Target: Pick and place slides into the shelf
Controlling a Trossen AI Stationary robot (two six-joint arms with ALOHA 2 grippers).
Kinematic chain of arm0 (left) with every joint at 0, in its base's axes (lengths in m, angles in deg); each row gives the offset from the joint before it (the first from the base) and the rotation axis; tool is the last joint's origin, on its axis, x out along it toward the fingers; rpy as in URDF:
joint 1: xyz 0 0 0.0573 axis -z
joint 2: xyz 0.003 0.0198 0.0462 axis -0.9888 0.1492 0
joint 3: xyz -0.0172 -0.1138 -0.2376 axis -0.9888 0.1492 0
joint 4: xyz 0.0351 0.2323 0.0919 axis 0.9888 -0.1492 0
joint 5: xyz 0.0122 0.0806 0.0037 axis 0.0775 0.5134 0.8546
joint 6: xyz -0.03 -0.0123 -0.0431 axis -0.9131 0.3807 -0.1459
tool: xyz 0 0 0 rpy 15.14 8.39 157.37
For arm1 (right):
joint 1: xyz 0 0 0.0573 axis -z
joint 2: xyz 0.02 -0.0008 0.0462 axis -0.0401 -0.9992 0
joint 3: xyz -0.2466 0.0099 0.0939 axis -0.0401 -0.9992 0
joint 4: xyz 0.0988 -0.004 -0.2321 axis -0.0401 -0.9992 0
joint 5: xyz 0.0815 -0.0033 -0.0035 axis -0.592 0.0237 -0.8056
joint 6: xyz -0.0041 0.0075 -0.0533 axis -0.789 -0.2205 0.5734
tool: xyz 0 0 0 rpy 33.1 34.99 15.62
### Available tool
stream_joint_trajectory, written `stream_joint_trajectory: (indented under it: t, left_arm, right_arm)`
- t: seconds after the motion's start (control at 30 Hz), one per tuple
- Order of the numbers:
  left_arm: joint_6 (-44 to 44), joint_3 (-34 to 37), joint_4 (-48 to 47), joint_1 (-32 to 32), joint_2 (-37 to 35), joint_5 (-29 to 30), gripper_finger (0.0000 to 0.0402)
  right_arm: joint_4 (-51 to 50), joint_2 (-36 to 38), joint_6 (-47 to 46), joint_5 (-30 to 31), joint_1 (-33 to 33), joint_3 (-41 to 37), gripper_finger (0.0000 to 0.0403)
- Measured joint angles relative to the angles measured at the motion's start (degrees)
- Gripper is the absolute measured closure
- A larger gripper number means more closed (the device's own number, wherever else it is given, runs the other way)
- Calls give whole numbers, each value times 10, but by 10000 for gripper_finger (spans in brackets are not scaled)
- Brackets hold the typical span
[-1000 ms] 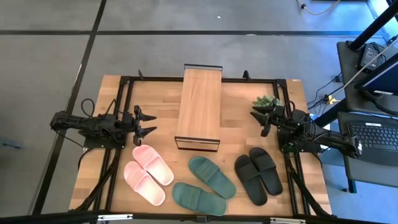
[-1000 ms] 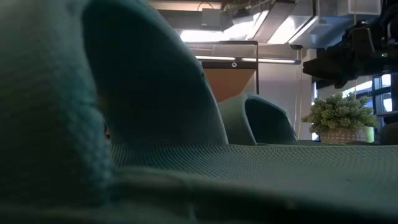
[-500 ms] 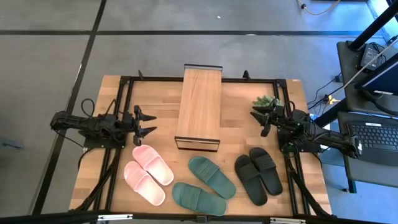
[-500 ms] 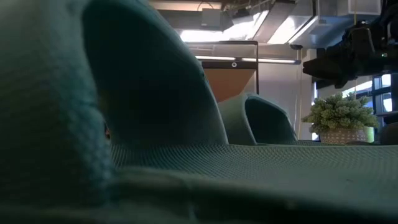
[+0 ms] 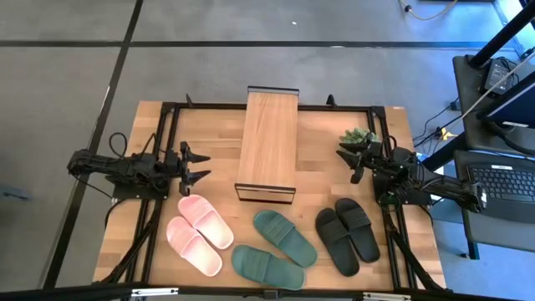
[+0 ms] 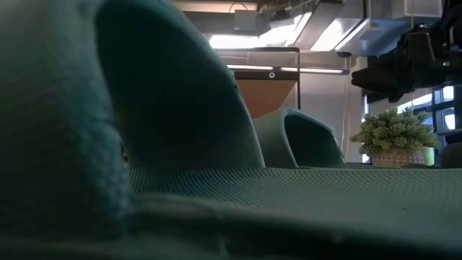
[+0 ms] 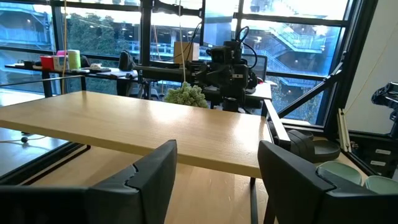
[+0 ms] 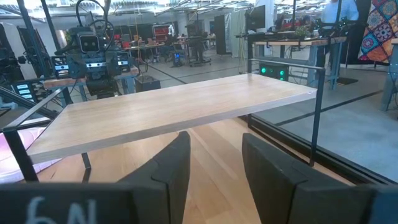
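The shelf (image 5: 267,142) stands at the table's middle, its long side running near to far. Along the near edge lie the slides, soles down: a pink pair (image 5: 199,232), a dark green pair (image 5: 276,249) and a black pair (image 5: 348,234). My left gripper (image 5: 199,165) hovers open left of the shelf, above the pink pair's far end, pointing right. My right gripper (image 5: 350,164) hovers open right of the shelf, pointing left. Each wrist view looks between open fingers at the shelf's top board (image 7: 155,127) (image 8: 174,115). A green slide (image 6: 144,144) fills the low view.
A small potted plant (image 5: 358,135) stands by the right gripper on its far side and shows in the low view too (image 6: 397,137). Bare tabletop (image 5: 209,125) lies on either side of the shelf. A black metal frame (image 5: 167,109) runs round the table.
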Motion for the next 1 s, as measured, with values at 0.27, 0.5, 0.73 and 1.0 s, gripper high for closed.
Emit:
stream_joint_trajectory:
  t: [0.27, 0.5, 0.73, 1.0]
  left_arm:
    - [0, 0, 0, 0, 0, 0, 185]
    - [0, 0, 0, 0, 0, 0, 185]
    - [0, 0, 0, 0, 0, 0, 185]
    - [4, 0, 0, 0, 0, 0, 185]
  right_arm:
    - [0, 0, 0, 0, 0, 0, 257]
    - [0, 0, 0, 0, 0, 0, 257]
    - [1, 0, 0, 0, 0, 0, 257]
    - [0, 0, 0, 1, 0, 0, 257]
